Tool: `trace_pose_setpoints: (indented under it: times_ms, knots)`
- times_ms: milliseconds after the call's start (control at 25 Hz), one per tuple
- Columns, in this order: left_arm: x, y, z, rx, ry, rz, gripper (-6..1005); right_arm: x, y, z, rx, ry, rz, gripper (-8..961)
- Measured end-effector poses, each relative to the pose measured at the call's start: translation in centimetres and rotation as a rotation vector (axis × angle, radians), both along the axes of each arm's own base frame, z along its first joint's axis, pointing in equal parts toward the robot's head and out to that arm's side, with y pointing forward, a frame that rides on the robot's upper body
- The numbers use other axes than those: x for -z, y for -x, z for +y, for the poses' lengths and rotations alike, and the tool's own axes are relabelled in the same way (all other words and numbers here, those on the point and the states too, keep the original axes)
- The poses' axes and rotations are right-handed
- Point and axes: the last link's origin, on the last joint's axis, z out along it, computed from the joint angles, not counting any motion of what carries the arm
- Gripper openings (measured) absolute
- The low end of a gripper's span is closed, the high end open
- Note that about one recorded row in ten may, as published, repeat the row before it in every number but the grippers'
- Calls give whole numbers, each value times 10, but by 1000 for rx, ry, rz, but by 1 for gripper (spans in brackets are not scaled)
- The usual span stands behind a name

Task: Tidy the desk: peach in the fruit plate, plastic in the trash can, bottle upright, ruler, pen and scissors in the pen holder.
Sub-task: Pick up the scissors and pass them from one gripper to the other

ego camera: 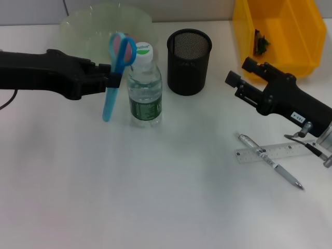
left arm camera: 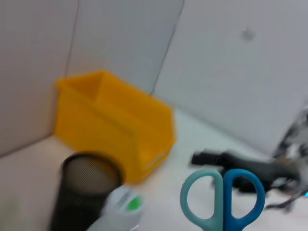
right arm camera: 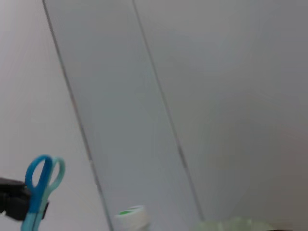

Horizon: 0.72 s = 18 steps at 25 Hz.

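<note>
Silver pen (ego camera: 271, 162) crosses clear plastic ruler (ego camera: 275, 152) at lower right; left gripper (ego camera: 111, 78) grasps blue-handled scissors (ego camera: 116, 72) upper left; right gripper (ego camera: 239, 75) state: partly open, empty.

I see the blue scissors (ego camera: 115, 78) hanging near-vertical, handles up, blades down, clamped mid-length in the left gripper (ego camera: 110, 79) just beside the bottle (ego camera: 144, 88). Bottle upright, white cap on, green label, just left of the black mesh pen holder (ego camera: 189, 61). Pen (ego camera: 270, 160) lies diagonally across the clear ruler (ego camera: 274, 152), flat on the desk, front right. Pale green fruit plate (ego camera: 83, 26) at back left; yellow trash can (ego camera: 280, 33) at back right.
</note>
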Motion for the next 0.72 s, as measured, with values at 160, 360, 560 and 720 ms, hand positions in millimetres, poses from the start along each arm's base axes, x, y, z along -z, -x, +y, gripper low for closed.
trace_pose_setpoints:
  times_ms: [160,360,560,720]
  knots:
    - [-2,6,-10,107,15,-137,246,1,5,-5,-41,34,12,653]
    - [1,18,-15,175,10,-337,247,0,10,-13,-98,58,27,653]
    - [17,27,-25,304,48,-415,247,2,13,-17,-136,98,20,653]
    - [26,32,-28,385,21,-420,246,1,20,-26,-243,150,4,653]
